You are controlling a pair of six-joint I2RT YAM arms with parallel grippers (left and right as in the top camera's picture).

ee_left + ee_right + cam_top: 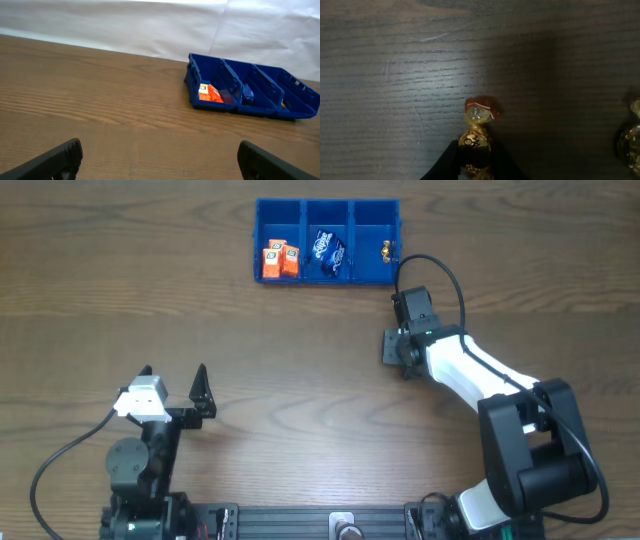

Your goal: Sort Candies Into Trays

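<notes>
A blue tray (328, 280) with three compartments stands at the table's far middle. Its left compartment holds orange candies (280, 260), the middle one two blue candies (328, 252), the right one a gold candy (386, 249). My right gripper (392, 348) is near the tray's right front corner. In the right wrist view this gripper (476, 157) is shut on a gold-wrapped candy (477, 132), close over the wood. Another gold candy (630, 142) lies beside it on the table. My left gripper (173, 380) stands open and empty at the near left, facing the tray (192, 87).
Bare wooden tabletop spreads between the two arms and in front of the tray. A white wall (150, 25) rises behind the table's far edge. The right arm's black cable (450, 280) loops beside the tray's right end.
</notes>
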